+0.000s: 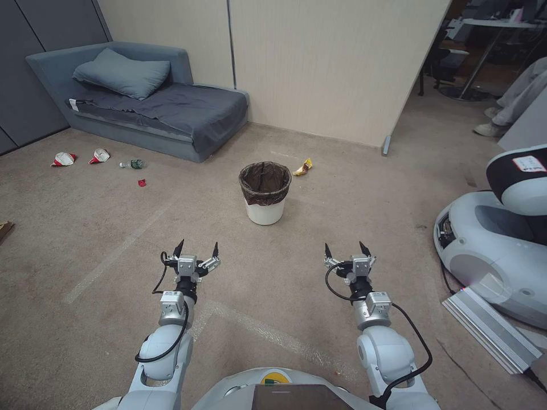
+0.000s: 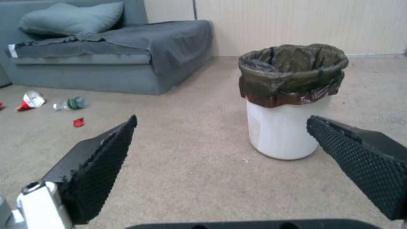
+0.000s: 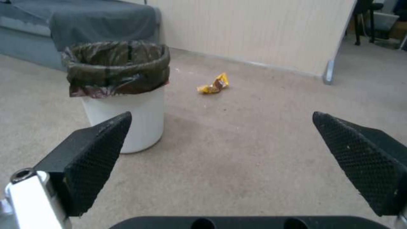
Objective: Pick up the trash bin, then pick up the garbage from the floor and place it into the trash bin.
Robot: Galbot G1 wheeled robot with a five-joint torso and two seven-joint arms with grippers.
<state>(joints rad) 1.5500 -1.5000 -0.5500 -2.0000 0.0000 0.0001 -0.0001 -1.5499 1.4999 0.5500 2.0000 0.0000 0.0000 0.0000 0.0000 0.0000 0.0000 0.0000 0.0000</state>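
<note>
The trash bin (image 1: 265,193) (image 2: 288,101) (image 3: 120,95) is small, round and white, with a dark bag folded over its rim; it stands upright on the carpet ahead of me. A yellow snack wrapper (image 1: 303,167) (image 3: 214,85) lies just beyond it on the right. Far left lie two crushed red-and-white cups (image 1: 64,159) (image 1: 100,155), a clear green-labelled bottle (image 1: 132,164) (image 2: 70,104) and a red scrap (image 1: 141,183) (image 2: 79,122). My left gripper (image 1: 197,249) (image 2: 220,124) and right gripper (image 1: 345,249) (image 3: 222,119) hover open above the floor, short of the bin.
A grey sofa bed (image 1: 148,102) with a pillow stands at the back left against a beige partition wall (image 1: 319,62). Another robot's white base (image 1: 496,245) and a metal rail (image 1: 490,330) sit at my right. A brown object (image 1: 4,229) shows at the left edge.
</note>
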